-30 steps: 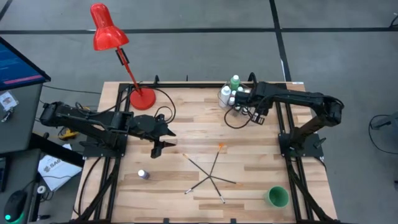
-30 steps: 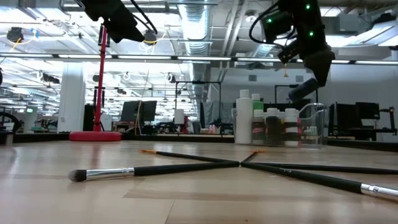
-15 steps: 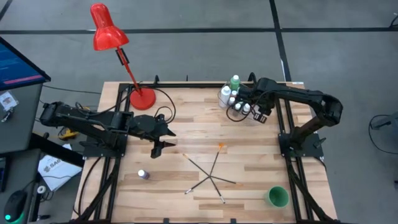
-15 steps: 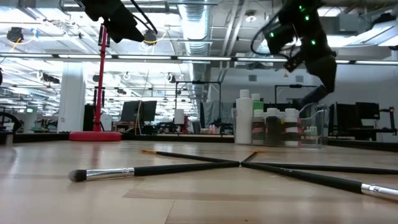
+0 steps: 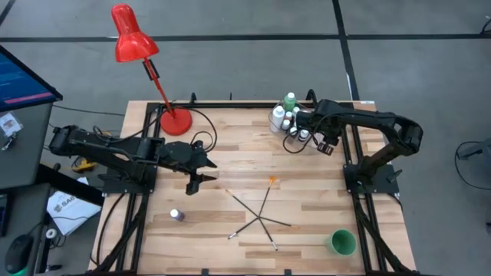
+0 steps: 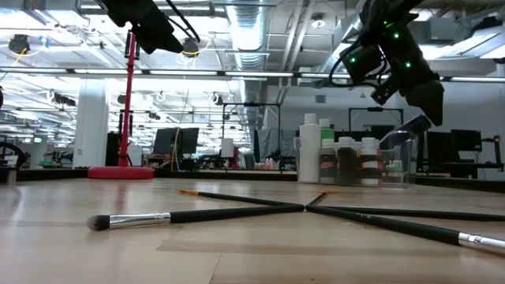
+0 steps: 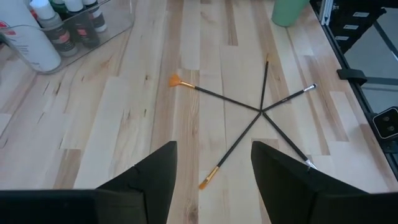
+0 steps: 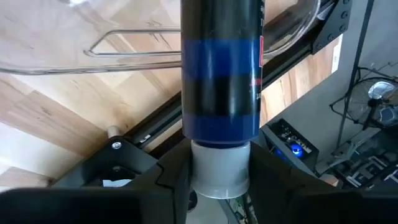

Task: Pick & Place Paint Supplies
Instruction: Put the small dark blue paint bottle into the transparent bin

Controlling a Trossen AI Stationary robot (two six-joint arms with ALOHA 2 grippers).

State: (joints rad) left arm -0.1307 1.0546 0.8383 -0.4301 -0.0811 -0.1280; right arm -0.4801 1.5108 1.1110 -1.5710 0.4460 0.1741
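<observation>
My right gripper hangs over the clear tub at the table's far right, shut on a small dark paint bottle with a blue band. In the tub stand several white-capped bottles, a tall white bottle and a green one. Several thin brushes lie crossed on the table's middle. One tiny bottle stands alone at the near left. My left gripper is open above the table, left of the brushes. My right gripper pinches the bottle's white cap between its two fingers, one on either side. The fingers slant downward from above and the bottle's body points on beyond them. The bottle's lower end has dipped behind the tub's clear wall.
A green cup stands at the near right corner. A red desk lamp has its base at the far left. Black frame rails run along the table's sides. Bare wood lies between the brushes and the tub.
My right gripper, with the bottle, has sunk and shifted a little toward the table's right edge over the tub, tipping more steeply downward. The brushes and the lone bottle lie as before.
</observation>
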